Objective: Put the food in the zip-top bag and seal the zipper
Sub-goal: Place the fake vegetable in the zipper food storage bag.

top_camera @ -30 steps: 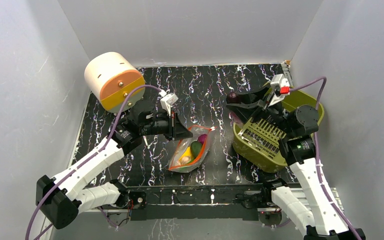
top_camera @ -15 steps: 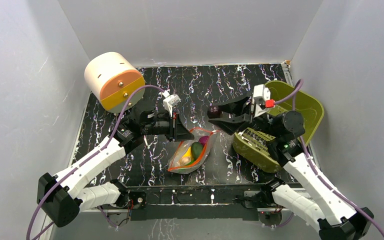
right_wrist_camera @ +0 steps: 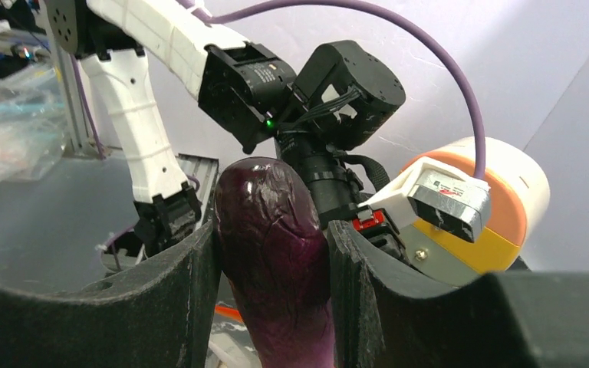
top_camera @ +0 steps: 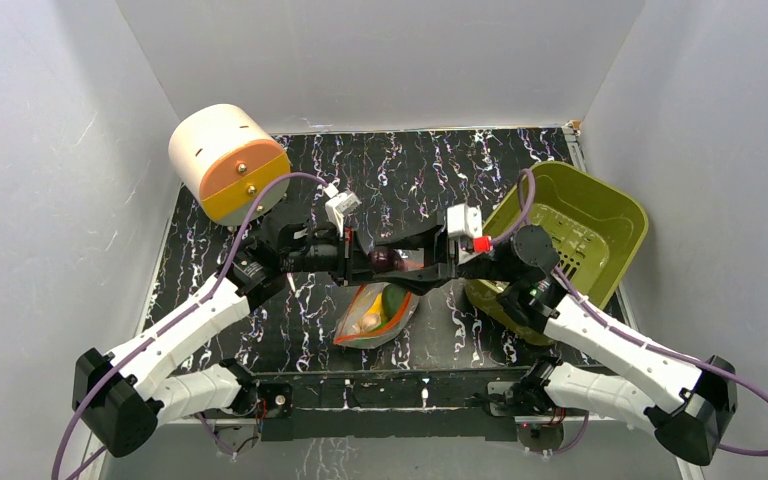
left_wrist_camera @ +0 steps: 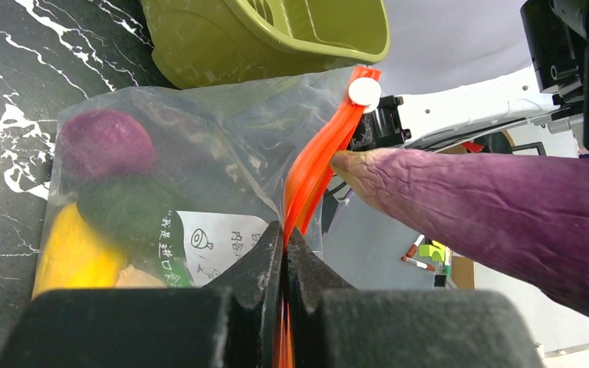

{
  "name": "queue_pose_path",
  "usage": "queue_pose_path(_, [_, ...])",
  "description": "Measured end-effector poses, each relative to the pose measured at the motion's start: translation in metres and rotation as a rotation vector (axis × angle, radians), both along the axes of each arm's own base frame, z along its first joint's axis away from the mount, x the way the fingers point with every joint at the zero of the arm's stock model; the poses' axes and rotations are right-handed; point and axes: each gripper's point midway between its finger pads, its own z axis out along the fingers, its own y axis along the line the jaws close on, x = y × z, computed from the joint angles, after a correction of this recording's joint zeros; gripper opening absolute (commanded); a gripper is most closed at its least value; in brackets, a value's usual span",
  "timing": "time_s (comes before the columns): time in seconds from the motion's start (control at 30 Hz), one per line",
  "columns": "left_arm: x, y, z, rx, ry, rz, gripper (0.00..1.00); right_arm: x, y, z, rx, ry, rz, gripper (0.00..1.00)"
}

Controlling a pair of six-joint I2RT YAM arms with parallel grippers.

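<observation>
- The left gripper [left_wrist_camera: 285, 247] has its two black fingers pressed together on the narrow orange-red zipper strip [left_wrist_camera: 318, 165], pinching it at the near end.
- The right gripper [right_wrist_camera: 272, 257] is clamped around a dark purple toy eggplant [right_wrist_camera: 272, 230], whose body fills the gap between the two black pads.
- Seen from the left wrist, the eggplant's paler, pointed tip sits right at the zipper strip, at the bag's mouth. The rest of its body is outside the bag.
- A small white round slider tab [left_wrist_camera: 365, 92] sits at the far end of the strip.
- The clear flat plastic zip-top bag [left_wrist_camera: 222, 146] hangs from the strip down to the black, white-veined table top [top_camera: 410, 170]. It lies between the two arms, near the table's front edge.
- Inside the bag, packed toward its closed end and touching one another, are four pieces:
  - a pink-purple round piece [left_wrist_camera: 107, 146]
  - a dark green piece [left_wrist_camera: 123, 211] just beside it
  - a yellow oval piece [left_wrist_camera: 73, 257]
  - a small beige lump [left_wrist_camera: 134, 277]
- An olive-green slotted plastic basket [top_camera: 570, 230] stands just right of the bag, with one wall close behind it in the left wrist view.
- A cream cylinder with an orange and yellow band [top_camera: 228, 160] sits at the table's far left corner, well apart from the bag.
</observation>
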Motion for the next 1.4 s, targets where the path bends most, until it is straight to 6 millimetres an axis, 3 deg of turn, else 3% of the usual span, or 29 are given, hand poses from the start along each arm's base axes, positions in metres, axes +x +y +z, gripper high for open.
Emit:
queue_pose_path(0.33, [-0.009, 0.001, 0.000, -0.009, -0.002, -0.041, 0.00, 0.004, -0.002, -0.043, -0.131, -0.236, -0.039, 0.38])
queue_pose_path(0.83, [-0.013, 0.005, 0.000, -0.003, -0.010, -0.048, 0.00, -0.004, -0.011, -0.120, -0.399, -0.260, 0.044, 0.42])
queue_pose_path(1.17, [-0.008, 0.011, 0.000, 0.015, -0.023, 0.015, 0.00, 0.009, -0.013, -0.152, -0.522, -0.208, 0.005, 0.53])
queue_pose_path(1.4, [-0.004, 0.015, 0.000, 0.026, -0.033, 0.051, 0.00, 0.011, -0.012, -0.144, -0.518, -0.143, -0.020, 0.58])
